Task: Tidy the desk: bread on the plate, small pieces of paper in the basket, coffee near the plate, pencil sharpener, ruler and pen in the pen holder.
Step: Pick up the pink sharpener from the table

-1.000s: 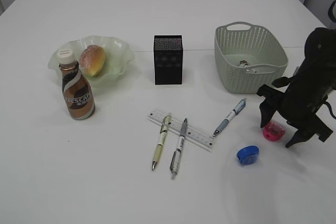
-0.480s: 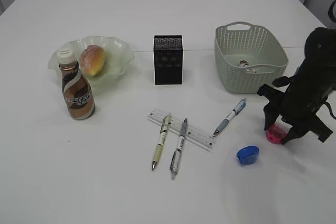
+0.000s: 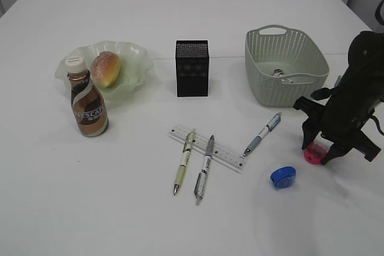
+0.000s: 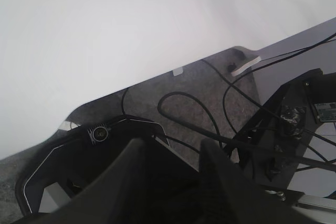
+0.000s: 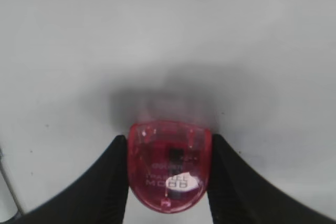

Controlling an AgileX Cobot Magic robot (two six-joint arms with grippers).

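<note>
**Colours on the white desk**

The table [image 3: 180,10] is plain white. A translucent pink pencil sharpener [image 5: 169,163] sits between black fingers [image 5: 113,174]; a blue sharpener [image 3: 282,176] lies nearby. The basket [image 3: 258,58] is pale grey-green with perforated walls, the pen holder [image 3: 192,68] black with speckling. A pale green plate [image 3: 135,58] holds golden-brown bread [image 3: 106,68]. The coffee bottle [image 3: 88,104] swirls brown, black and white.
</note>
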